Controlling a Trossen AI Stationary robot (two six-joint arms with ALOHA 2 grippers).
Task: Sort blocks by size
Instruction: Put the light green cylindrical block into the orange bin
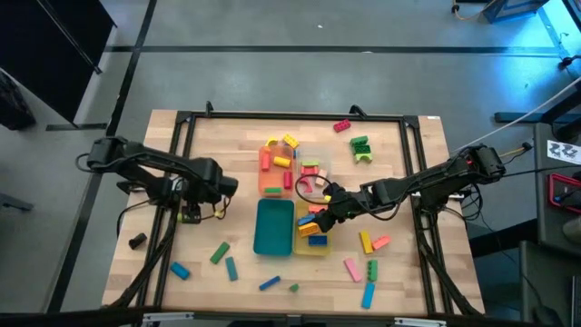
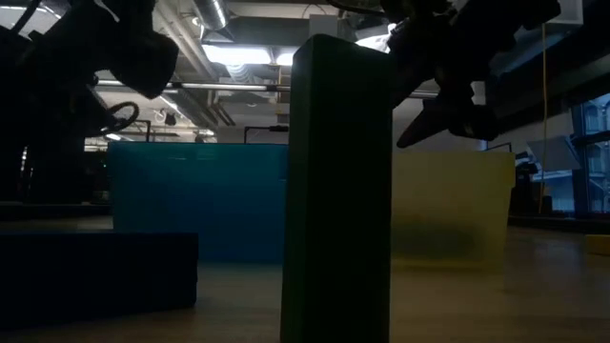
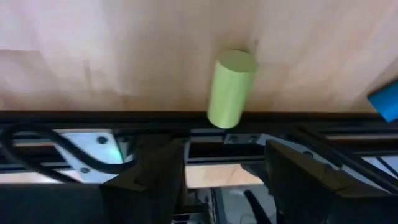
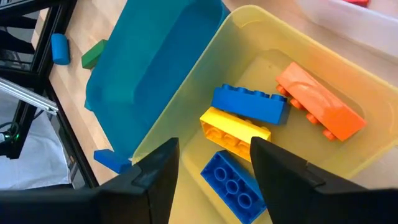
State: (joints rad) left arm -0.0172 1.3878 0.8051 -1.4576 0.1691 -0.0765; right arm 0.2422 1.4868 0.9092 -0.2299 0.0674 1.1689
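Note:
My right gripper (image 1: 320, 214) hangs open and empty over the yellow tray (image 1: 320, 247). In the right wrist view its fingers (image 4: 155, 180) stand above two blue bricks (image 4: 252, 104), a yellow brick (image 4: 233, 130) and an orange brick (image 4: 317, 99) lying in that tray. My left gripper (image 1: 192, 207) is open and empty at the table's left side, by the frame rail. In the left wrist view (image 3: 224, 180) it faces a yellow-green cylinder (image 3: 230, 87) standing on end on the wood. Loose blocks lie along the near edge, such as a green one (image 1: 219, 252) and a pink one (image 1: 350, 269).
A teal tray (image 1: 274, 227) sits left of the yellow one, with an orange tray (image 1: 272, 168) and a clear tray (image 1: 313, 173) behind them, both holding blocks. A red block (image 1: 342, 126) and a green block (image 1: 360, 145) lie far right. A dark green block (image 2: 338, 191) stands close to the low camera.

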